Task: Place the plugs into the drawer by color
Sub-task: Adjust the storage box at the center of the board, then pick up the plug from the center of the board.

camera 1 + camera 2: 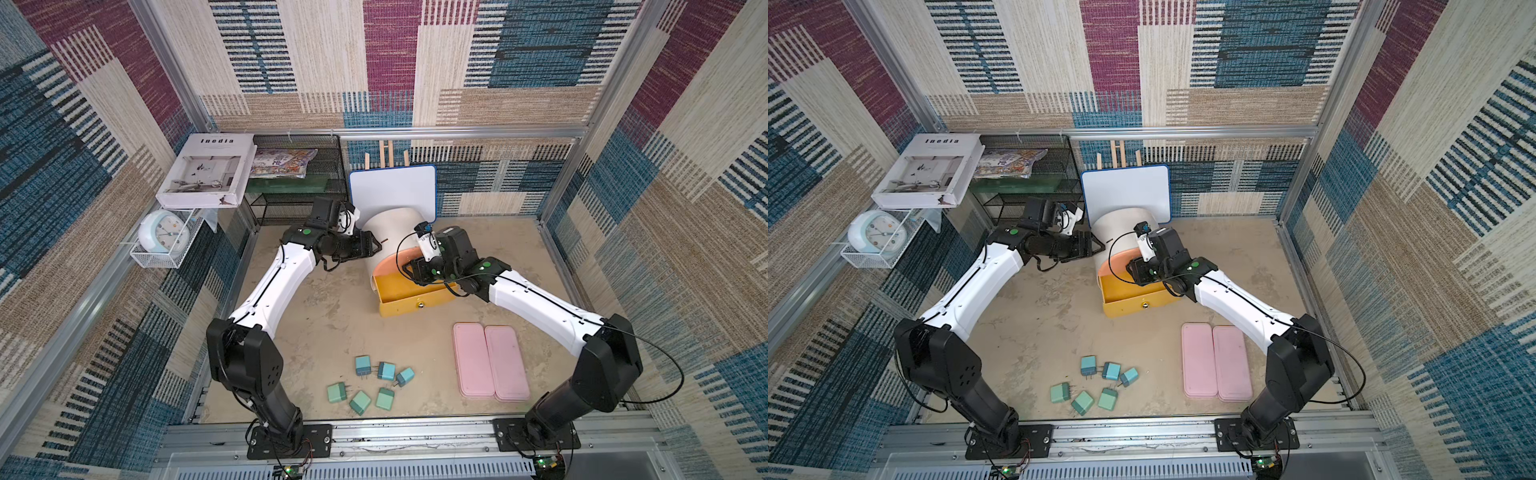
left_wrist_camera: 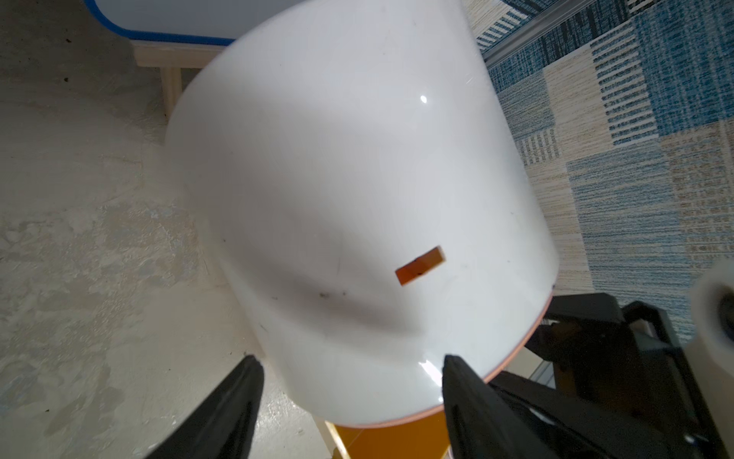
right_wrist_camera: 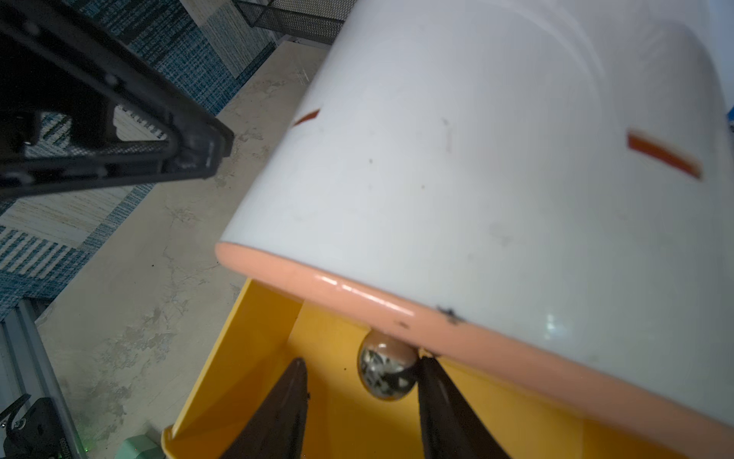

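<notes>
In both top views the white cabinet [image 1: 392, 230] stands at the back of the table [image 1: 332, 316] with its yellow drawer [image 1: 415, 307] pulled out. Three blue plugs [image 1: 386, 370] and three green plugs [image 1: 360, 402] lie loose near the front edge, well apart from it. In the left wrist view the left gripper [image 2: 349, 357] has its jaws apart at the cabinet's white side, contact not determinable. In the right wrist view the right gripper [image 3: 361, 359], jaws apart, straddles the metal knob [image 3: 387, 369] on the pink drawer front [image 3: 357, 290], one finger touching it.
</notes>
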Robot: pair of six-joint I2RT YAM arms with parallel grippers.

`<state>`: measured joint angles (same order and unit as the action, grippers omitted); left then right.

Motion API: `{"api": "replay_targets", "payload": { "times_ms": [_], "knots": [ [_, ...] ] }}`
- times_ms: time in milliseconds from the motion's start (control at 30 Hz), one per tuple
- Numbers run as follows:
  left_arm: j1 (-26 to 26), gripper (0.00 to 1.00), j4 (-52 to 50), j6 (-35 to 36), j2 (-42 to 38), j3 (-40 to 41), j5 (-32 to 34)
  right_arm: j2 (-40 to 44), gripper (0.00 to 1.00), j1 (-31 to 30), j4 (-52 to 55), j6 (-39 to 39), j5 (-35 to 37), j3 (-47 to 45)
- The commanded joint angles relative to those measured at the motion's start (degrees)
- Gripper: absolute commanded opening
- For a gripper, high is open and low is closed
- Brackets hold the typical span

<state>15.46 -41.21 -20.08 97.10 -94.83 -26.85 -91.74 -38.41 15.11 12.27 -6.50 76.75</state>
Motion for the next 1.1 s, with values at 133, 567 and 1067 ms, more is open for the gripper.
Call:
{"api": "replay_targets", "payload": {
  "times_ms": [133,567,1067],
  "knots": [
    [-0.13,0.75,0.53,1.42,-0.06,0.25,0.53,-2.03,0.5,-1.22,-0.43,-0.5,0.66,3.2],
    [-0.17,0.75,0.95,1.0,-1.24,1.97,2.85,10.71,0.54,-14.83,14.93,4.48,14.1,-5.07],
    [-0.08,0.74,1.09,0.48,-2.12,3.5,2.87,8.34,0.68,-28.91,10.86,20.17,8.9,-22.51]
  ]
}}
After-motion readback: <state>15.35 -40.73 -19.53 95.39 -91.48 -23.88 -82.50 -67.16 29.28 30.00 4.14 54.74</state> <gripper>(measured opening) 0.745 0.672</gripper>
